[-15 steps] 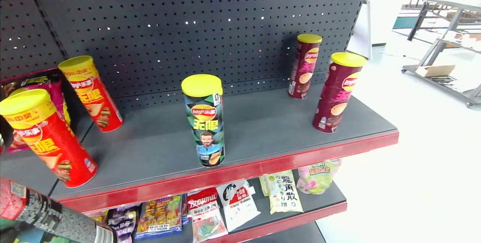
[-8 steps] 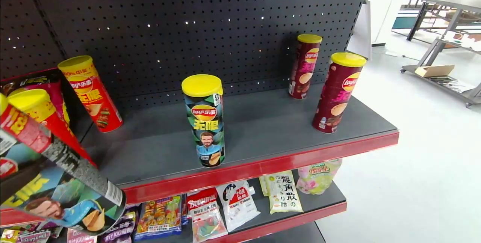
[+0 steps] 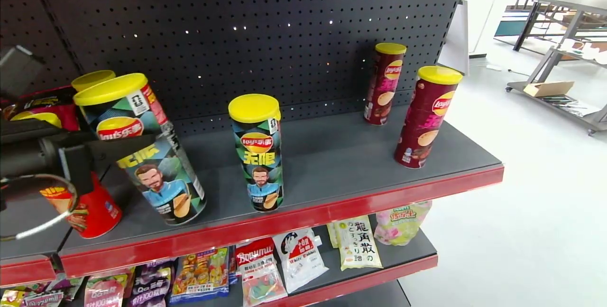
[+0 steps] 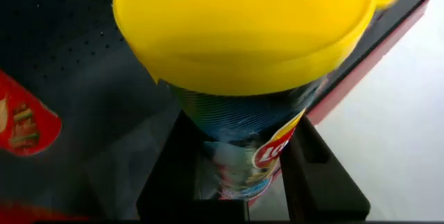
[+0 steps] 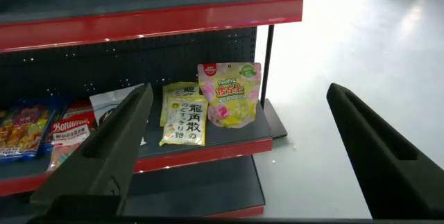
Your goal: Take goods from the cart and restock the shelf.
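My left gripper [image 3: 133,148] is shut on a blue-green chip can [image 3: 156,169] with a yellow lid [image 3: 110,88]. The can stands nearly upright at the front left of the grey shelf board [image 3: 332,160]. I cannot tell whether its base touches the board. In the left wrist view the lid [image 4: 243,30] looms over the can body [image 4: 257,141], which sits between the dark fingers [image 4: 173,175]. A matching can [image 3: 258,150] stands mid-shelf to the right. My right gripper [image 5: 239,96] hangs open and empty in front of the lower shelf.
Red cans [image 3: 95,209] stand just left of the held can, close to my arm. Two maroon cans [image 3: 427,117] stand at the shelf's right end. Snack bags [image 3: 298,257] lie on the lower shelf [image 5: 208,151]. A wheeled rack [image 3: 559,88] stands far right.
My left arm has lifted the blue-green can from the lower left, where it lay tilted, and brought it upright over the shelf's front left. The other cans have not moved.
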Available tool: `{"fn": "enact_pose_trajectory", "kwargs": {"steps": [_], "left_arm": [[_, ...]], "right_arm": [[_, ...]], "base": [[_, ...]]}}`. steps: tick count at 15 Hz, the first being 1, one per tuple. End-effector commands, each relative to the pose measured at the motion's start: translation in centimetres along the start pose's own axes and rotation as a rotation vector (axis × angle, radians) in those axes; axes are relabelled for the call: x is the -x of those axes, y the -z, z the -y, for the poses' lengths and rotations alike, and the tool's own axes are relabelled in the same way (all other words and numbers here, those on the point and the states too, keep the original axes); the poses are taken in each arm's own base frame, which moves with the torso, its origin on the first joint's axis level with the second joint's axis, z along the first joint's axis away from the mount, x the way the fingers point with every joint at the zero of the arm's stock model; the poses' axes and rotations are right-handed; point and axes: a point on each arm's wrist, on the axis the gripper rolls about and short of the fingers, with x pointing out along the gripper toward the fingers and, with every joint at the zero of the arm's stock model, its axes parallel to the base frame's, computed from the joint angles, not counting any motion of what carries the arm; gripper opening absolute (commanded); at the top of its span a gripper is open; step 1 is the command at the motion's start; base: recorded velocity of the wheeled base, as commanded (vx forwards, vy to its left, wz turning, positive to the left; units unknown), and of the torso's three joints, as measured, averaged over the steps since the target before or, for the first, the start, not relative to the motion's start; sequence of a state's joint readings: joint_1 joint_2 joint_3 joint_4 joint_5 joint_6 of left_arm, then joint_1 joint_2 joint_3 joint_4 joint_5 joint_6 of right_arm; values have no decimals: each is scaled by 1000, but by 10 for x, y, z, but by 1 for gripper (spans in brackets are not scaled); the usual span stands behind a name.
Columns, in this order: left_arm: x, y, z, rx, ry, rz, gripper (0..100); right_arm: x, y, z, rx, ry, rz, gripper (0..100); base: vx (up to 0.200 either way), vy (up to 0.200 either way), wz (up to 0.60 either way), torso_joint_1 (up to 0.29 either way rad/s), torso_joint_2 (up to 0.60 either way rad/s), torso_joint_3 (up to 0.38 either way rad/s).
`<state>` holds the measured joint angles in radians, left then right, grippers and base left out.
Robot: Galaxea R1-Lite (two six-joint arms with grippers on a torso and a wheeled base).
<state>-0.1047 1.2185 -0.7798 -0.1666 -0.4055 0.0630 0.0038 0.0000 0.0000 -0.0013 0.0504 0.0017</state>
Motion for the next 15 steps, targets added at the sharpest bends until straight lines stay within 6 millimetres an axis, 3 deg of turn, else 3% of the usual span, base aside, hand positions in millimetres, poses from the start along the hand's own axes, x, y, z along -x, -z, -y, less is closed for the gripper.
{"fn": "enact_pose_trajectory", "kwargs": {"steps": [1,4,5,9,12,15], "left_arm": [[-61,-1,-21,12,21,-69,0],[-100,-9,-38,-24,21,-62,0],[-121,-14,-41,-42,44,-53,0],[-173,-16,-41,-115,95,-5,0],[-201,-12,-45,-141,107,13,0],[-217,-14,-43,-157,161,32,0]], "right_arm": [[0,0,0,0,-1,-1,100],[0,0,0,0,-1,-1,100],[0,0,0,0,-1,0,100],[0,0,0,0,-1,-1,100],[0,0,0,0,1,-1,100],[0,0,0,0,-1,0,100]], "base": [[0,0,0,0,0,0],[0,0,0,0,0,0],[0,0,0,0,0,0],[0,0,0,0,0,0],[0,0,0,0,0,0],[0,0,0,0,0,0]]}}
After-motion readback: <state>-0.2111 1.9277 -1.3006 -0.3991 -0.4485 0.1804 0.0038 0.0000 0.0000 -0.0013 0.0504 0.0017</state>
